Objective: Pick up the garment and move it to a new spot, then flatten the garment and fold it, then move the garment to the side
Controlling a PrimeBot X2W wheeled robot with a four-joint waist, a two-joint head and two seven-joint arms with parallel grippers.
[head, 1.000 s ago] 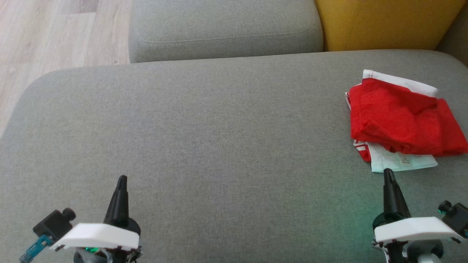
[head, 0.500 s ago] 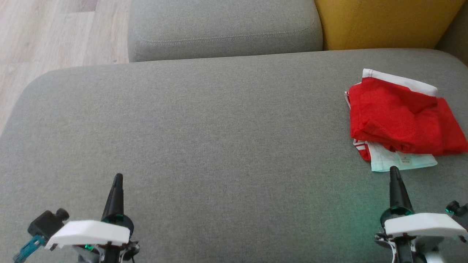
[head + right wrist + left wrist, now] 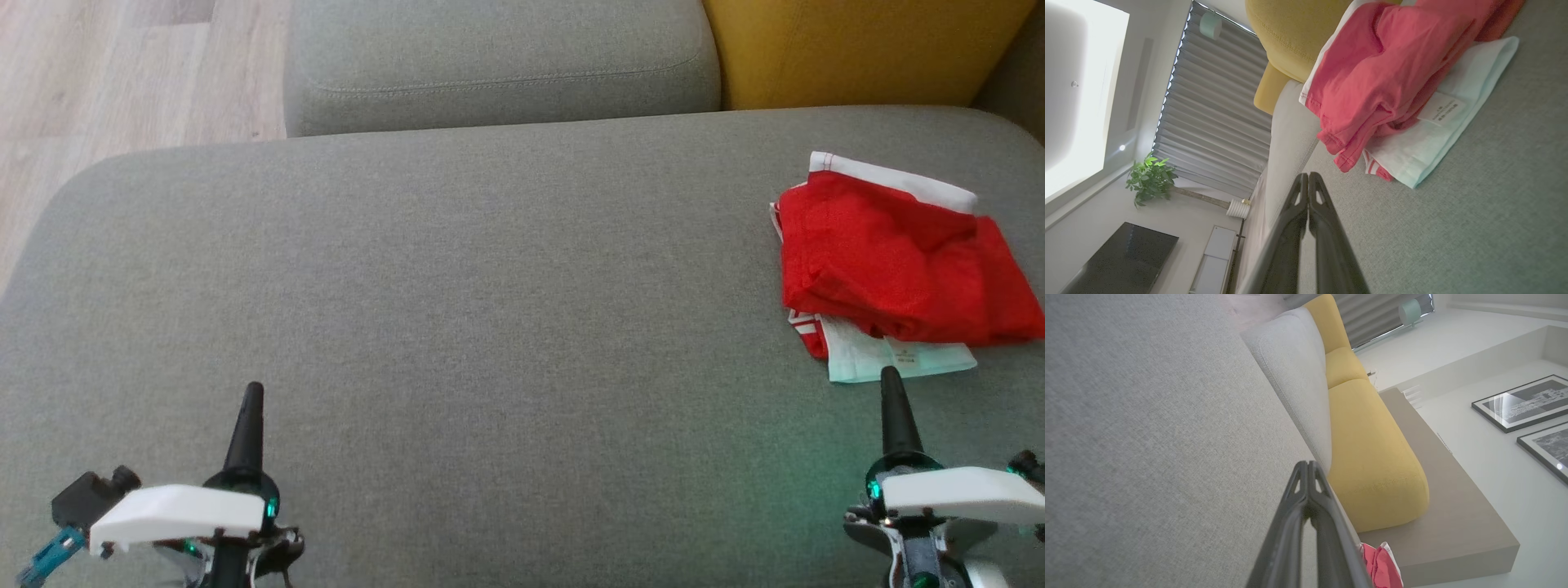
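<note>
the garment [image 3: 898, 261], red cloth with white trim over a white panel, lies in a loosely folded heap at the right edge of the head view, on the grey sofa seat [image 3: 490, 286]. a small white label [image 3: 904, 353] sits on the white panel at the heap's lower edge. in the right wrist view, upper right, this label carries a few lines of tiny print, too small to read.

the left gripper [image 3: 251, 390] is at the lower left of the head view. it is clenched, its two dark fingers pressed into one point, and it grasps nothing. it hangs over bare grey fabric, well apart from the garment. the right gripper [image 3: 891, 376], at the lower right, is likewise clenched and empty. its tip is just beside the lower edge of the white panel, near the label. in the right wrist view a little grey fabric shows between the tip and the cloth.

a grey back cushion [image 3: 498, 65] runs across the top centre of the head view, with a yellow cushion [image 3: 857, 49] at the top right and a pale wooden floor [image 3: 122, 73] at the top left. the left wrist view has two framed black-and-white pictures [image 3: 1523, 402] at its right edge. the right wrist view has grey blinds [image 3: 1216, 114] at upper centre, a potted plant [image 3: 1150, 179] at mid left and a dark screen [image 3: 1122, 257] at lower left.
</note>
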